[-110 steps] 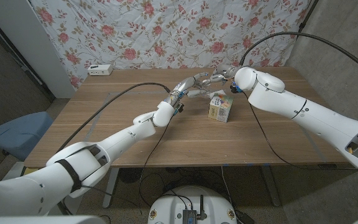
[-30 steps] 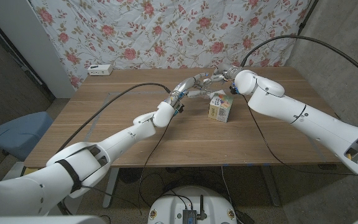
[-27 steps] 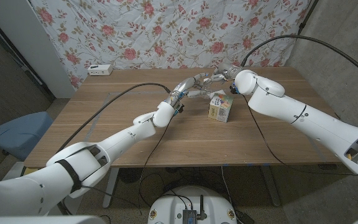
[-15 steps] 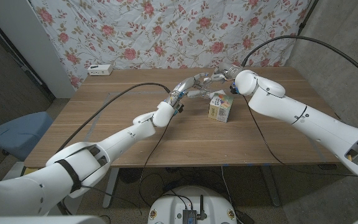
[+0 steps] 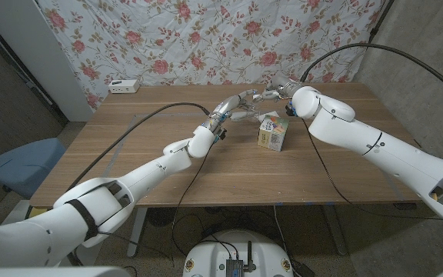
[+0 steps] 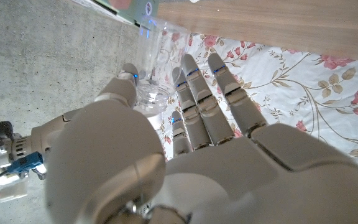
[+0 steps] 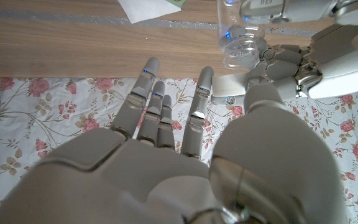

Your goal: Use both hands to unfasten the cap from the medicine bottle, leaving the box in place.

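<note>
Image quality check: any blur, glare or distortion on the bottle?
Head view: even light, mild wide-angle bend; bottle tiny and hidden among both hands. Left wrist view: left hand close and soft; the clear bottle hard to separate from the grey wall. Right wrist view: bottle sharp, small highlights.

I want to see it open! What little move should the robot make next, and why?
Probably move the right hand away with the medicine bottle's cap, which is already off. The left hand grips the clear bottle near the box, while the right hand's fingers are closed beside it, gripping the cap.
</note>
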You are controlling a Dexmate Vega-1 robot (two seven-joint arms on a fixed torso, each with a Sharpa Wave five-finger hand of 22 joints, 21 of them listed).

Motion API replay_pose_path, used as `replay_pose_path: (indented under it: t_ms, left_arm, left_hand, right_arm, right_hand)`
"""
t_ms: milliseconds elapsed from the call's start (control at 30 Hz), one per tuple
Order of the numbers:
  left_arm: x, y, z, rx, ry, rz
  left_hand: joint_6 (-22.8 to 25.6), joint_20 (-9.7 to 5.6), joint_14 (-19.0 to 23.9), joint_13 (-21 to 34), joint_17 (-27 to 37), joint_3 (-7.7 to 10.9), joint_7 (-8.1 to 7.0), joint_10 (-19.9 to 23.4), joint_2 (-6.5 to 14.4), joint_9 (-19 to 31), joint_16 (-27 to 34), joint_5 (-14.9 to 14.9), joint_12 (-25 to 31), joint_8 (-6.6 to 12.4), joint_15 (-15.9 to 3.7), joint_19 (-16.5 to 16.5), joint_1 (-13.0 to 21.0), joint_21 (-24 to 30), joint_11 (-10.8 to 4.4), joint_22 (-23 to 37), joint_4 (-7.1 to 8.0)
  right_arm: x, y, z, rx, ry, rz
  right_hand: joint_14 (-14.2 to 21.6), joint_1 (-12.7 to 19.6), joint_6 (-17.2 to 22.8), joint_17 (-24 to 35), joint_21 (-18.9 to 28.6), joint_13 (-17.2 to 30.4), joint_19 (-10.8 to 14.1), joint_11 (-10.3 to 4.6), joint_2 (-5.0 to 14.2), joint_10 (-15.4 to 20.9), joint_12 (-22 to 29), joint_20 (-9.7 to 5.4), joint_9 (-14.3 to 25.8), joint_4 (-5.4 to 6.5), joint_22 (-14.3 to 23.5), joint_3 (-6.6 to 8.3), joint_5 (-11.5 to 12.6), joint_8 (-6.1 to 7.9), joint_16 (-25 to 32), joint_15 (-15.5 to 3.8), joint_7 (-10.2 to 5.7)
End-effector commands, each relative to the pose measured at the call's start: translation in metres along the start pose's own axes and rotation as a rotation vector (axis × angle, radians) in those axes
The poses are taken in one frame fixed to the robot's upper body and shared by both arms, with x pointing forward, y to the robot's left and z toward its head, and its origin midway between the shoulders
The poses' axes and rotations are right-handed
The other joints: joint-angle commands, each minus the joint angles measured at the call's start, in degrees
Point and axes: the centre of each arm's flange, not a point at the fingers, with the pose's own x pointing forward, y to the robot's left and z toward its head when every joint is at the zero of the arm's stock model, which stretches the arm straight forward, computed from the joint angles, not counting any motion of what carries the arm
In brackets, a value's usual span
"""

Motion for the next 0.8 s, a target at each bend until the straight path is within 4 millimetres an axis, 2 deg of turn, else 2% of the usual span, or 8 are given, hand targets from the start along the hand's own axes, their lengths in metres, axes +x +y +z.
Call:
replay_pose_path:
  t_ms: [33, 800]
  left_arm:
    - [-0.012, 0.007, 0.000, 0.019, 0.014, 0.015]
    - [-0.049, 0.017, -0.001, 0.056, 0.063, 0.072]
  left_hand:
    - [-0.1, 0.01, 0.1, 0.1, 0.2, 0.41, -0.27, 3.6, 0.6, 0.2, 0.0, 0.3, 0.3, 0.03, -2.91, -0.3, 0.3, -0.2, -3.43, 0.2, -0.05]
    - [-0.2, 0.00, -0.5, 0.1, 0.2, 0.54, -0.34, 3.7, 0.4, 0.1, -0.1, 0.3, 0.3, 0.07, -3.07, -0.6, 0.4, -0.2, -3.37, 0.2, -0.18]
  right_arm:
    - [-0.003, -0.003, -0.001, 0.004, 0.003, -0.029]
    - [-0.001, -0.003, -0.002, -0.005, 0.019, -0.071]
  right_hand:
    - [0.4, 0.4, 0.3, 0.1, 0.1, 0.2, 0.3, -0.17, -0.11, 0.2, 0.1, -0.11, 0.1, 0.08, 0.1, 0.48, 0.2, 0.41, 0.0, -0.24, 0.08]
    - [0.5, 0.5, 0.2, 0.1, 0.0, 0.1, 0.3, -0.37, -0.09, 0.6, 0.0, -0.30, -0.2, 0.17, 0.1, 0.76, 0.2, 0.56, -0.1, -0.60, -0.14]
